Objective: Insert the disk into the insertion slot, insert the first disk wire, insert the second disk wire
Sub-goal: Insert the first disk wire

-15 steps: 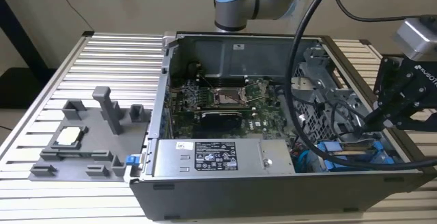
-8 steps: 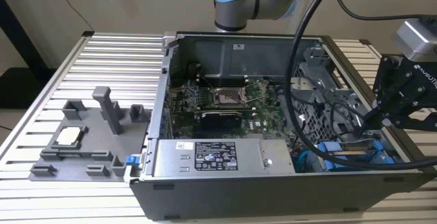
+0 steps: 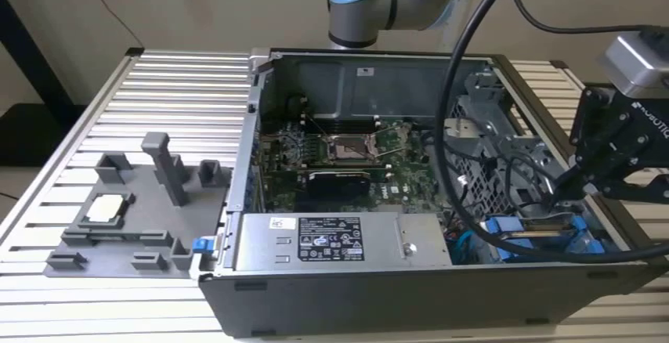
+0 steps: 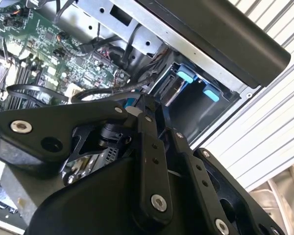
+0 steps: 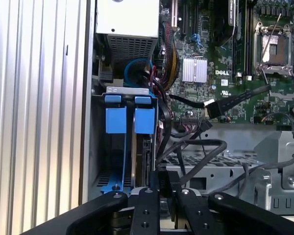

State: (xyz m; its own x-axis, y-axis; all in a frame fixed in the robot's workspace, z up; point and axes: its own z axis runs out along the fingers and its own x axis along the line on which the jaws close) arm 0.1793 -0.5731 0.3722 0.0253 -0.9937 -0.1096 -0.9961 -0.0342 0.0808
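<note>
Since the disk is already sitting on edge in the slot just ahead of the fingers, they are pinching a black plug closed between them, probably holding it aligned toward the disk.

One computer case, one motherboard, one power-supply box and several blue tabs are pictured.
</note>
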